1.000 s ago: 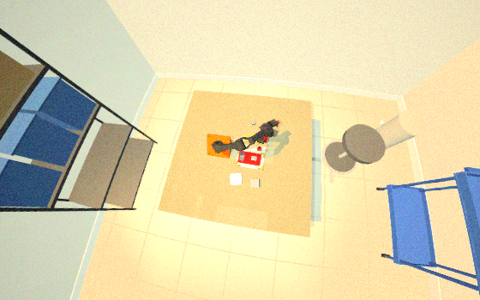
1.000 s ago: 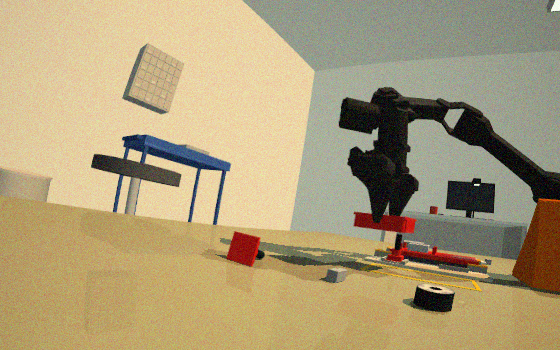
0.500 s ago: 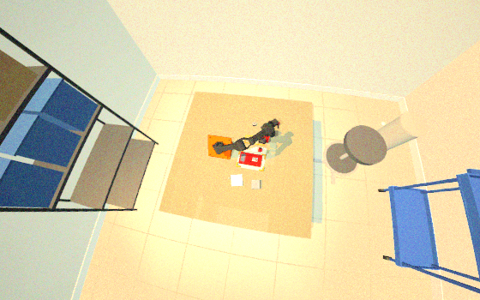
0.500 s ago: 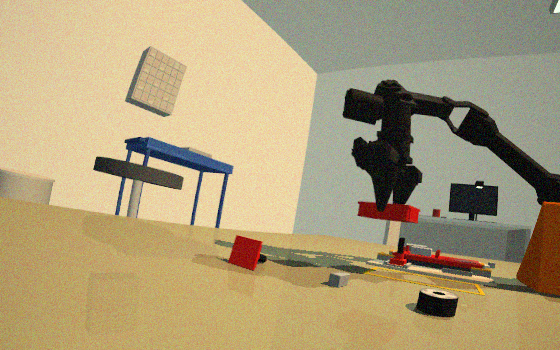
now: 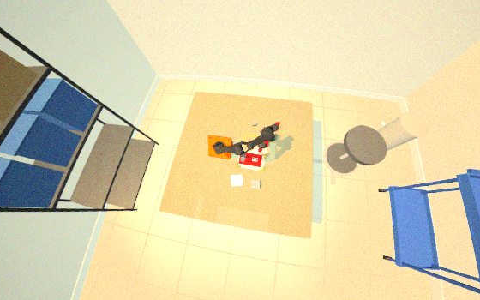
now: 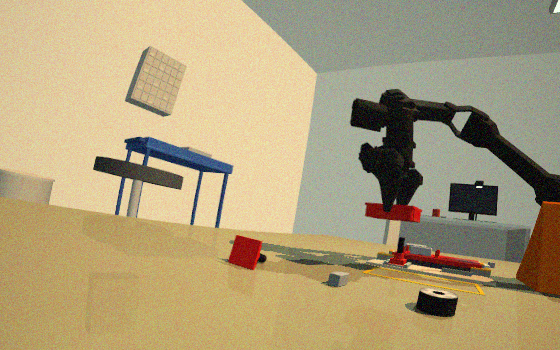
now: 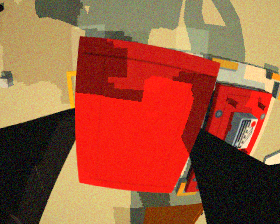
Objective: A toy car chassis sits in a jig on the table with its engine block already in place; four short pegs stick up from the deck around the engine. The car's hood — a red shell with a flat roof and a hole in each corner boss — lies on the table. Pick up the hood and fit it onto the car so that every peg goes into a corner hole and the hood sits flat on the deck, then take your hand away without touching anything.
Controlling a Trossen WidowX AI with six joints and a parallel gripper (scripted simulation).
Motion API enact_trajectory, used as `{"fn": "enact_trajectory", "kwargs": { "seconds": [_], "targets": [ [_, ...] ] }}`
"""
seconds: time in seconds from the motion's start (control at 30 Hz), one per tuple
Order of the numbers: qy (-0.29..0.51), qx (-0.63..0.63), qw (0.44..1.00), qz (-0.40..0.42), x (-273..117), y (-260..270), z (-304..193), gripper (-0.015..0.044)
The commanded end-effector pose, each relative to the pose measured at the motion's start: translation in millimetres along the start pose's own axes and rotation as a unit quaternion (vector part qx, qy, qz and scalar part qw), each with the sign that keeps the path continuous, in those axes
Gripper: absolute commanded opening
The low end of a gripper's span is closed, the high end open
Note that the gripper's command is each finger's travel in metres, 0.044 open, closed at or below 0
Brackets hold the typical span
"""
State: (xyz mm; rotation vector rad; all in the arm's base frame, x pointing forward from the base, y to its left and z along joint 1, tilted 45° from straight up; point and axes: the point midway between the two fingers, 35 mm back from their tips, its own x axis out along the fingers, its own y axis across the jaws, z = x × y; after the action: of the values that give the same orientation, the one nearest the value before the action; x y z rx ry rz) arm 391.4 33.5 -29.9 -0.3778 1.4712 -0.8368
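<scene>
The red hood [image 6: 393,214] [image 7: 133,130] is held in the air, roof up and roughly level. My gripper [image 6: 395,206] [image 7: 136,123] is shut on it, a finger at each of two opposite sides. The red chassis [image 5: 246,162] [image 6: 451,261] [image 7: 222,131] sits low in the white jig [image 5: 243,166] [image 7: 242,75] with yellow corners. In the wrist view it lies to the right of the hood, partly behind the right finger. The engine block [image 7: 245,131] is on its deck. Small grey round spots, perhaps peg tops, show near it. The hood's corner holes are hidden.
A black post on a red base [image 6: 399,257] stands beside the chassis. A red block [image 6: 245,252], a grey block [image 6: 338,279] [image 7: 6,79] and a black wheel [image 6: 437,303] lie around. A yellow outline [image 7: 69,91] marks the table. An orange box [image 5: 212,152] [image 6: 556,250] stands at the arm's base.
</scene>
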Motion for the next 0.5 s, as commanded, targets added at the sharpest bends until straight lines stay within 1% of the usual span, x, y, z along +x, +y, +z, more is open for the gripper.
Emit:
{"fn": "enact_trajectory", "kwargs": {
  "seconds": [0.0, 0.47],
  "targets": [
    [-0.004, -0.005, 1.000, 0.002, -4.2, -14.6, 1.7, 0.0000],
    [-0.004, -0.021, 1.000, 0.002, -6.6, -58.7, 0.9, 0.0000]
  ]
}}
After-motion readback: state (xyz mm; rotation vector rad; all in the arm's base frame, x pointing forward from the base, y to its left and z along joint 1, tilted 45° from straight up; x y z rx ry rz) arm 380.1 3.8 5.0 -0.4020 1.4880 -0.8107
